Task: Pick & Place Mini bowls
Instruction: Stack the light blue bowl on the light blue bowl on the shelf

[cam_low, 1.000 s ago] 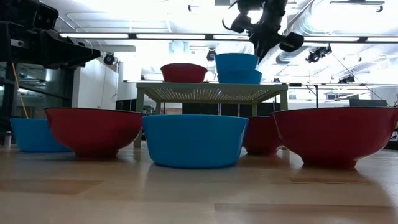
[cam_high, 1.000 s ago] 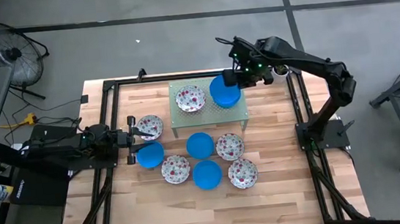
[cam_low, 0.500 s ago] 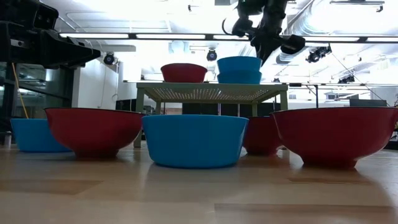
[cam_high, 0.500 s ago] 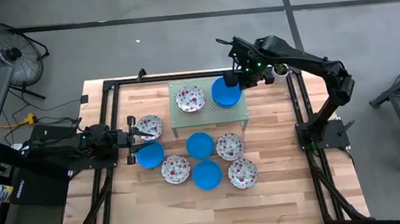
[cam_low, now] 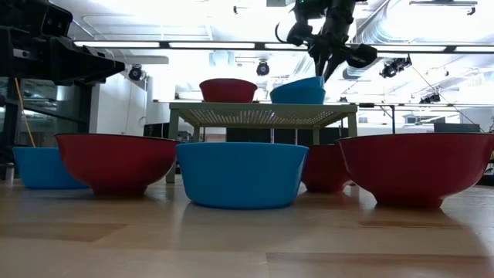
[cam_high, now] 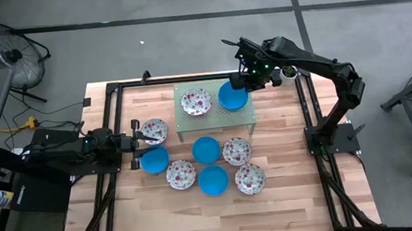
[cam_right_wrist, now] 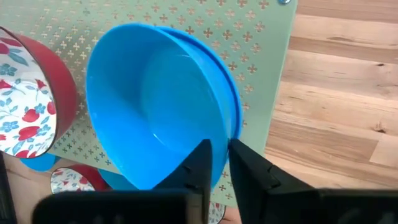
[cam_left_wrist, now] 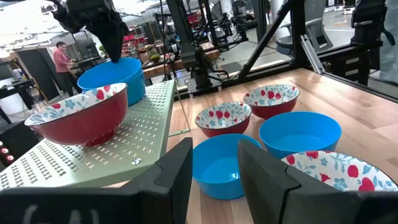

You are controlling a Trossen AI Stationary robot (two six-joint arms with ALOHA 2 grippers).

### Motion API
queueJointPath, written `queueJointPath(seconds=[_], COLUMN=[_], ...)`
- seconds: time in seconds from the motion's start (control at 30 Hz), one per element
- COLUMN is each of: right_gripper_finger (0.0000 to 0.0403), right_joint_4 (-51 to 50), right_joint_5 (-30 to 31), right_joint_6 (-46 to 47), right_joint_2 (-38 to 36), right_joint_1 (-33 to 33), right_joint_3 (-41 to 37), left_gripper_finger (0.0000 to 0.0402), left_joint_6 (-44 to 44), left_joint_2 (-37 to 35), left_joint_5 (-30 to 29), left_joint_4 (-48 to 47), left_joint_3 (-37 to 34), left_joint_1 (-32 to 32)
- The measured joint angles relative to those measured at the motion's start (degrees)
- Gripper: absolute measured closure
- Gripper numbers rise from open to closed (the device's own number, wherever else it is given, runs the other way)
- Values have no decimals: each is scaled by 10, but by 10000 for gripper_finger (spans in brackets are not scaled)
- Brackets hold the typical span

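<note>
On the pale green perforated stand [cam_high: 182, 92] sit a floral mini bowl [cam_high: 196, 101] and two blue bowls, one tilted [cam_low: 298, 86] inside the other [cam_low: 296, 98]. My right gripper [cam_high: 247, 82] is above the stand's far right part, shut on the upper blue bowl [cam_right_wrist: 149, 118]. My left gripper [cam_high: 144, 136] waits open and level at the table's left, between a floral bowl [cam_high: 154, 130] and a blue bowl [cam_high: 154, 160]. Several more blue and floral bowls, such as the blue one [cam_high: 206, 149], rest on the table in front of the stand. My right gripper pinches the upper blue bowl's rim [cam_right_wrist: 225, 134] on its far right side, one finger inside the bowl and one outside. The fingers [cam_low: 327, 60] come slanting down from above. The bowl sits tilted, its held side raised, nested in the second blue bowl [cam_right_wrist: 239, 111] on the stand.
The stand stands on legs at the table's far middle, with bowls on the wood [cam_high: 289, 191] near it. Black frame rails [cam_high: 309, 121] run along the table's left and right sides. Bare wood lies toward the near edge. A person [cam_left_wrist: 61, 57] shows in the room beyond.
My right gripper has stayed over the stand, with the blue bowl in the second blue bowl. The held bowl, level a second ago, now sits lower and tipped, with its held side higher.
</note>
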Motion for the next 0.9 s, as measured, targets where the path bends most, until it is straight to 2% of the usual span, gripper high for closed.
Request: queueJointPath(seconds=[0.3, 0.5, 0.73, 0.9], right_gripper_finger=[291, 282, 303, 358], right_joint_4=[16, 15, 9, 2], right_joint_5=[1, 5, 35, 111], right_joint_6=[-10, -15, -40, -79], right_joint_2=[-2, -17, -46, -69], right_joint_1=[0, 1, 28, 62], right_joint_3=[0, 0, 0, 0], left_gripper_finger=[278, 278, 278, 278], left_joint_6=[0, 0, 0, 0], left_joint_2=[0, 0, 0, 0], left_joint_5=[0, 0, 0, 0], left_joint_4=[0, 0, 0, 0], left_joint_3=[0, 0, 0, 0], left_joint_1=[0, 0, 0, 0])
